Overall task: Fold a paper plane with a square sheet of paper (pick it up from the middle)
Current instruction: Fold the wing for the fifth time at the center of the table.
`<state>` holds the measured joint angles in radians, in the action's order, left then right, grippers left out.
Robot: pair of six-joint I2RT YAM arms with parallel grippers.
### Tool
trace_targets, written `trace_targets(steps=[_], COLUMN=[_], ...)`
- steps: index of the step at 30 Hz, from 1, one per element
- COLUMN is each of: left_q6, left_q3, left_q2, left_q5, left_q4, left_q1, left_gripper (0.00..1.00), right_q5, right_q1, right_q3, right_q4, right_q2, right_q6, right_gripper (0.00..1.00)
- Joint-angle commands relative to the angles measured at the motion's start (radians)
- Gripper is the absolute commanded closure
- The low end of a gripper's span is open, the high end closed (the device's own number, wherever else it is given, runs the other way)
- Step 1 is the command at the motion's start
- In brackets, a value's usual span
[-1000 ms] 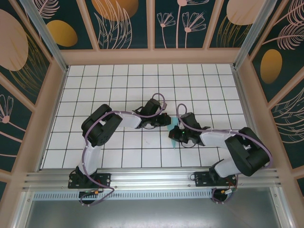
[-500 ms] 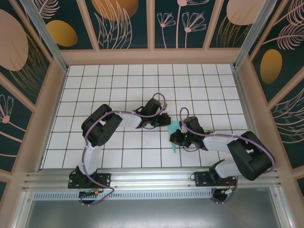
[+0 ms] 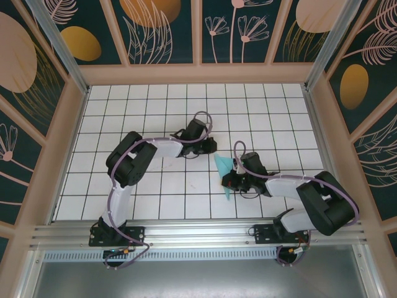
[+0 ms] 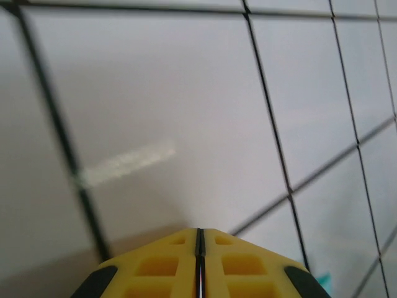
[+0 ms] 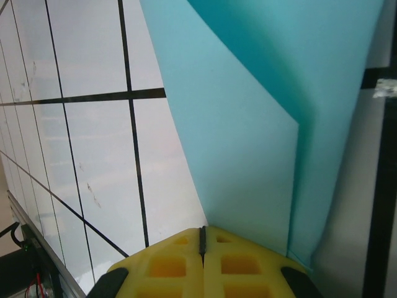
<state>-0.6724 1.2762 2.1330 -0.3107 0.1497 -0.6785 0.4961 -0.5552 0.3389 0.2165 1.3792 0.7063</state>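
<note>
The sheet of paper [image 3: 222,169] is plain turquoise-blue, folded into a narrow strip that tapers to a point at its 6 o'clock end; it lies on the white tiled table [image 3: 124,124], a little toward 4 o'clock from the table's middle in the top view; its long axis runs roughly from 12 to 6 o'clock, and its 12 o'clock end looks broader; from the right wrist it shows as overlapping layers [image 5: 248,136], a straight folded edge crossing the face and a darker shaded panel toward 1 o'clock; the right gripper [image 5: 201,239] has its yellow fingers pressed together with only a thin dark seam between them, and the paper runs right up to their tips, though whether an edge is nipped there cannot be told; in the top view this gripper sits against the sheet's 3 o'clock side; the left gripper [image 4: 200,239] also has its fingers together, nothing between them, above bare tile; it stands just off the sheet's upper end, toward 11 o'clock.
</note>
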Motion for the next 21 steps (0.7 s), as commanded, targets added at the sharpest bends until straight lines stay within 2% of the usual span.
trace_targets(steps=[1,6,11,13,18,21], left_q6=[0.052,0.019,-0.072,-0.114,-0.157,-0.163], left_q3=[0.034,-0.088,-0.289,-0.365,-0.461,-0.467], left_q2=[-0.019,-0.191,-0.329,-0.353,-0.366,-0.333], left_q5=[0.077,0.118,-0.055,-0.103,-0.122,-0.150], left_q4=[-0.073,-0.033,0.163,0.224,0.271,0.298], left_q1=[0.024,0.025,0.021,0.013,0.000,-0.001], left_gripper=[0.89,0.86,0.86,0.87,0.90,0.90], right_q5=[-0.001,0.027,0.069,0.091,0.111,0.126], right_q1=[0.003,0.002,0.003,0.002,0.002,0.003], right_q3=[-0.023,0.058,0.162,0.199,0.267,0.269], right_q4=[-0.180,-0.161,-0.151,-0.134,-0.123,-0.105], right_q2=[0.054,0.130,0.240,0.286,0.370,0.385], right_q6=[-0.068,-0.166,-0.244,-0.269,-0.284,-0.278], right_gripper=[0.96,0.97,0.97,0.97,0.97,0.97])
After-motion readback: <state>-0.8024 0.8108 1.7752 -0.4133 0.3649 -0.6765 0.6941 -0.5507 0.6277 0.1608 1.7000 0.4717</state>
